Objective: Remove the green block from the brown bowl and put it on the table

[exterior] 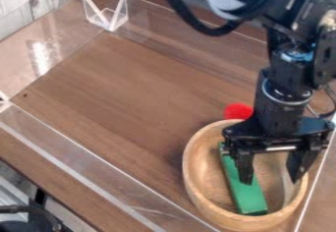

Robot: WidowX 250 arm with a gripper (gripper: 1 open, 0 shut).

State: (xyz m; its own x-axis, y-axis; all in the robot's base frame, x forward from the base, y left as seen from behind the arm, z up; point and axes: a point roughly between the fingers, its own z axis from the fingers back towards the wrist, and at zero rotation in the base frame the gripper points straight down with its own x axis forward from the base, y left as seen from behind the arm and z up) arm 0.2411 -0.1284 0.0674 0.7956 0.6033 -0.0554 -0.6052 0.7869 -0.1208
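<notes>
The green block (242,189) lies flat inside the brown bowl (197,169) at the lower right of the table (132,88), running from the bowl's middle toward its near rim. My gripper (276,169) points straight down into the bowl and is open. Its left finger (249,165) stands over the middle of the block, and the right finger hangs over the bowl's right side. Nothing is held between them. The arm hides part of the bowl's far rim.
A small red object (238,109) sits on the table just behind the bowl. Clear acrylic walls (79,167) edge the table, and a clear angled piece (105,13) stands at the back left.
</notes>
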